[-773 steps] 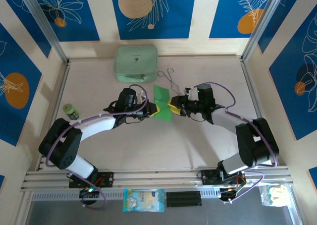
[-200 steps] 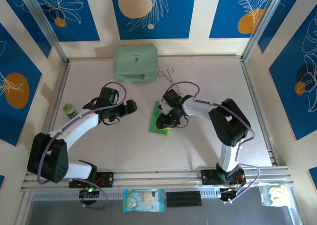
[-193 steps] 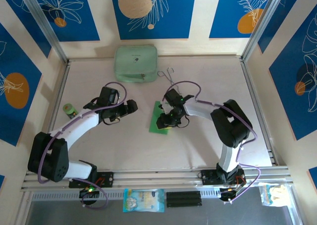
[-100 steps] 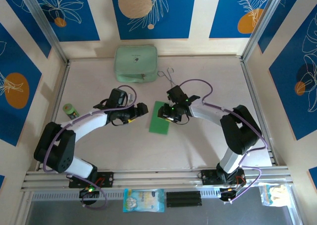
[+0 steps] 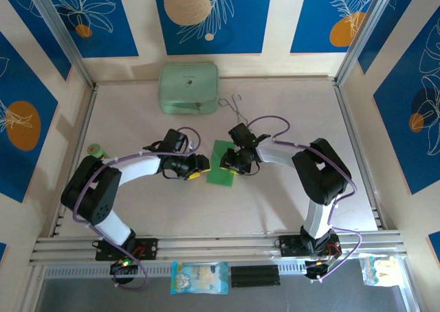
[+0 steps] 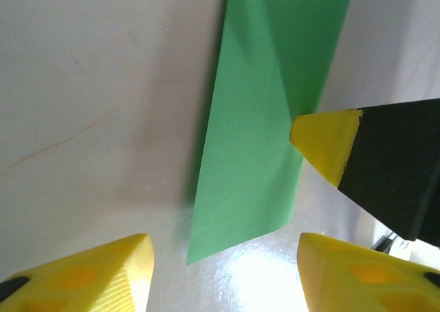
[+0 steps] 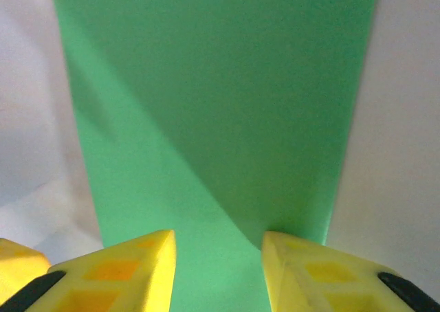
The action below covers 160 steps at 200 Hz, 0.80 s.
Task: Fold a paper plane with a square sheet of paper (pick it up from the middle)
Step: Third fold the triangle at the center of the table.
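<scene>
My left gripper [image 6: 221, 274] had its yellow jaws spread with nothing between them. It sat low over the table [image 6: 82, 85], just short of the near corner of the square sheet of paper [image 6: 254, 154], and I saw no contact with it. My right gripper [image 7: 218, 260] was parted too and clamped nothing; both tips were down on the sheet and green showed through the gap. In the left wrist view one of its fingertips [image 6: 322, 141] touched the sheet's right edge.

The sheet lay flat mid-table between the two grippers, a narrow green strip from above. A slanted line crossed it; crease or shadow, couldn't tell. The right gripper covered the sheet's right side in the top view. Both arms bent inward toward it.

Further out, the wire tongs [image 5: 234, 107] lay just behind my right wrist, apart from the sheet. The mint case [image 5: 189, 87] sat at the back, well apart. A small green roll [image 5: 96, 149] sat at the table's left edge, beside my left arm. A blue-and-white packet [image 5: 199, 277] lay in front of the base rail.
</scene>
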### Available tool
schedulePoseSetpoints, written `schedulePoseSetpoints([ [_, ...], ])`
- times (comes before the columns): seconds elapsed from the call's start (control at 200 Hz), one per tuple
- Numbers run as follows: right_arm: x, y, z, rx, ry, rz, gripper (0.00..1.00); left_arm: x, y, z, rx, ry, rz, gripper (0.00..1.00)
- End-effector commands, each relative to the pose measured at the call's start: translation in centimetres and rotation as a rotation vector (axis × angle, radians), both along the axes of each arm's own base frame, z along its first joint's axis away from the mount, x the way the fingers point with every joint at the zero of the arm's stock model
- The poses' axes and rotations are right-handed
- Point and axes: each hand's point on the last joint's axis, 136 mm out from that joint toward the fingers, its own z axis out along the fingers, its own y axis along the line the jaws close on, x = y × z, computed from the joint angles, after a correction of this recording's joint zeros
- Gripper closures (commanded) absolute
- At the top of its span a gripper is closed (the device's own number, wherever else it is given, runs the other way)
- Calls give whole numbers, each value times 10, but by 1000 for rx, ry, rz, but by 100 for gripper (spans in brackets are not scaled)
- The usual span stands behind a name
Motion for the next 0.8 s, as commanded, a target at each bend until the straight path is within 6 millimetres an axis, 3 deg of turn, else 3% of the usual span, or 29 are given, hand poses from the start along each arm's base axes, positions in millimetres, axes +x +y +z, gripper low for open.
schedulePoseSetpoints([
  [0.0, -15, -18, -27, -66, 66, 21, 61, -2, -11, 1, -22, 14, -50, 47],
  [0.305, -19, -30, -33, -74, 80, 12, 62, -4, -21, -8, -39, 54, -75, 56],
  [0.795, -18, -33, -32, -71, 83, 7, 63, 2, -24, -5, -14, 32, -111, 54],
])
